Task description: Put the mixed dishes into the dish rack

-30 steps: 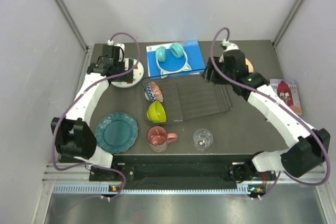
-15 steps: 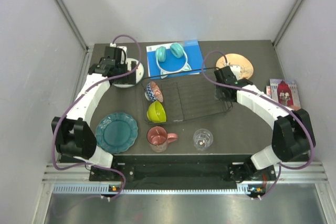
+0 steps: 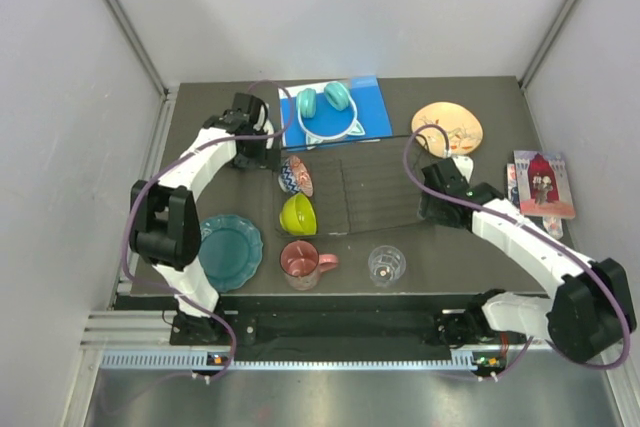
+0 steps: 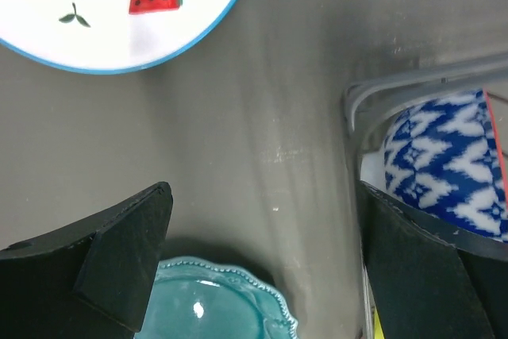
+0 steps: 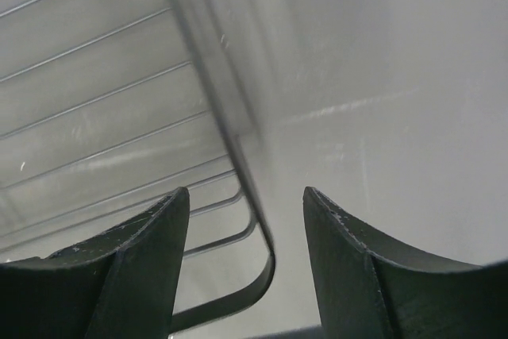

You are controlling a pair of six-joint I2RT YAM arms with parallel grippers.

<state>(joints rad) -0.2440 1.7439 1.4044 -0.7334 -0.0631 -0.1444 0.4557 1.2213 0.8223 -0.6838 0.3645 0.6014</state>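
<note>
Fingers (image 4: 119, 252) wide apart, empty: left gripper (image 4: 262, 196). Fingers partly open, empty: right gripper (image 5: 244, 196).

Table: dark grey matt top (image 3: 500, 97) filling the middle of the top view. Seen close in the wrist views, it carries faint pale streaks of reflected light.
Back wall: plain white panel (image 3: 340, 7) across the upper part of the frame.
Left wall: pale grey panel (image 3: 60, 147) down the left edge.
Right wall: pale grey panel (image 3: 600, 127) down the right edge.
Left corner strut (image 3: 120, 22): slim metal bar slanting from the upper left to the table's far corner.
Right corner strut (image 3: 560, 15): the same, slanting from the upper right.
Front rail: ribbed aluminium rail (image 3: 340, 358) along the table's near edge, low in the frame.
Floor: brushed metal sheet (image 3: 340, 402) along the bottom, with a dull sheen.
Light: even and soft, casting only weak shadows.
</note>
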